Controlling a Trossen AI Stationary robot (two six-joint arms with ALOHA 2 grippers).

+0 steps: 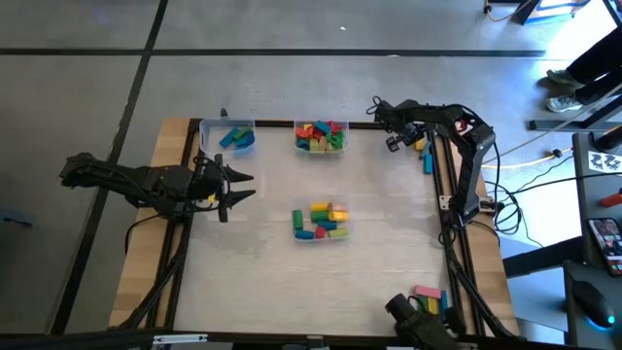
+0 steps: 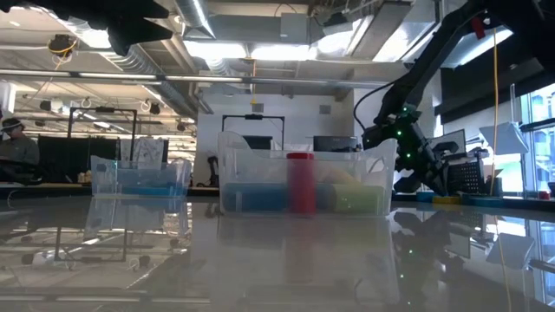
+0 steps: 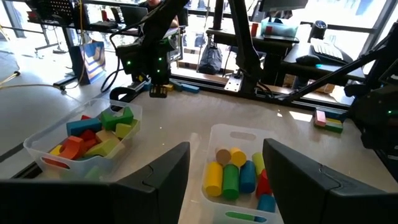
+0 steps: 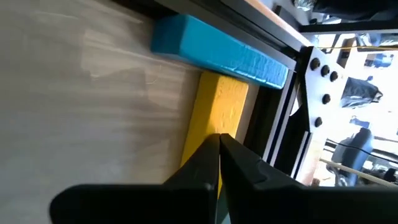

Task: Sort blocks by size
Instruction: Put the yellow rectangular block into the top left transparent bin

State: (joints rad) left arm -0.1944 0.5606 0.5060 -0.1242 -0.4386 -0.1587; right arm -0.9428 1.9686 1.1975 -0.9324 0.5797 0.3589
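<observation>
My right gripper [image 4: 219,140] is shut at the table's far right corner, its tips pointing down over a long yellow block [image 4: 214,109]. That block lies flat on the wood beside a long blue block [image 4: 217,50]. In the high view this gripper [image 1: 413,138] stands by the same pair of blocks [image 1: 425,154]. My left gripper [image 1: 238,190] hovers open at the left, clear of the table. It faces a clear tub of blocks [image 3: 239,174] at the table's middle and holds nothing. My right gripper's shut fingertips [image 4: 208,155] come slanting down from above at one end of the yellow block [image 4: 211,124], lying along its length. Whether they touch the block, I cannot tell. The block lies flat on the table.
Three clear tubs hold blocks: far left [image 1: 228,136] with blue ones, far middle [image 1: 321,136] and centre [image 1: 321,222] with mixed colours. More loose blocks [image 1: 428,292] lie at the near right edge. A black frame rail [image 4: 273,106] runs close beside the yellow block.
</observation>
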